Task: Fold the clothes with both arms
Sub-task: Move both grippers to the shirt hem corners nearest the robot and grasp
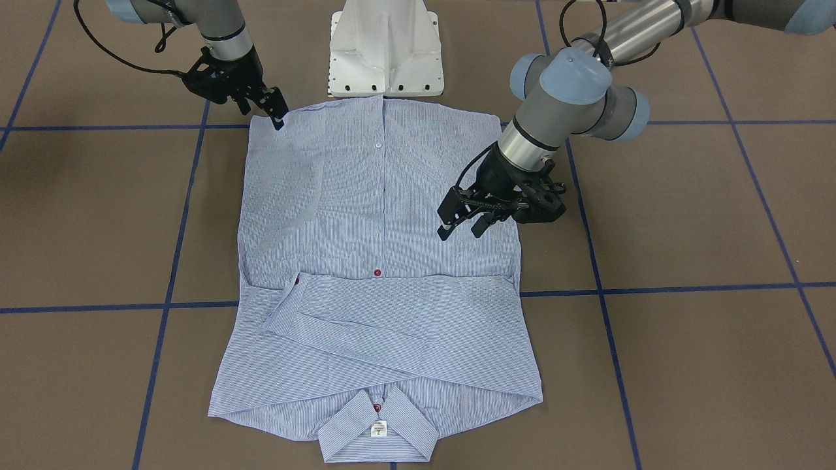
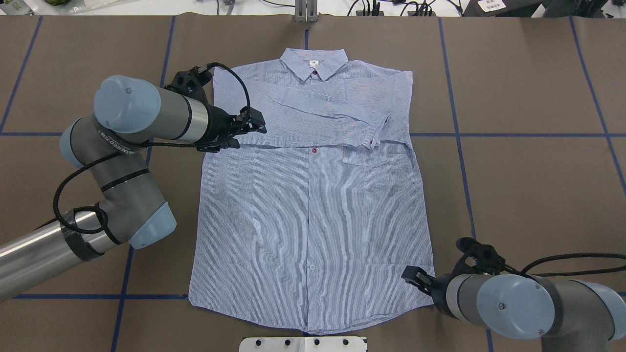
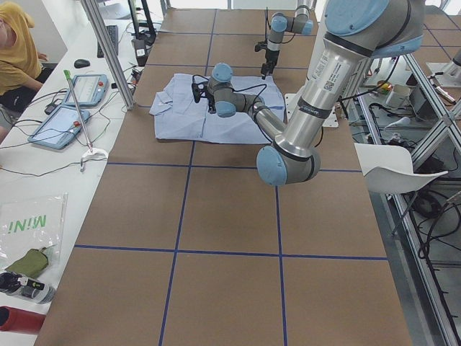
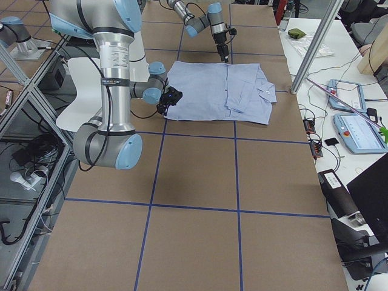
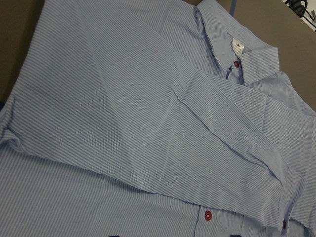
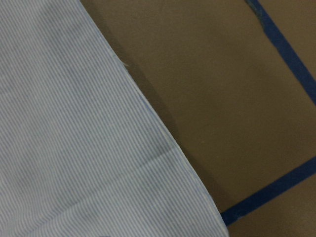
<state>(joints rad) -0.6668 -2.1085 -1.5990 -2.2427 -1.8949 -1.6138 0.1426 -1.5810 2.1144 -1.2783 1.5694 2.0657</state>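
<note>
Fingers (image 1: pixel 449 212) of left gripper (image 1: pixel 464 228): spread, empty, hovering over side edge of shirt (image 1: pixel 366 196), just on hem side of folded sleeves (image 1: pixel 392 320). Right gripper (image 1: pixel 277 114) is set at hem corner (image 2: pixel 426 299) nearest robot; its fingers are wide open; whether they're starting to close can't be told. Shirt is laid flat on table (image 1: pixel 686 228), front up, buttoned, both sleeves crossed over chest, collar (image 1: pixel 379 427) at far end from robot. Next fold judged not yet begun.

Risks:
- W/ grippers at unequal positions, a lift would be skewed and the crease diagonal.
- If only top layer is pinched, layers would be separated.
- Sleeves could be dragged out of place if left fingers are lowered too near them.
</note>
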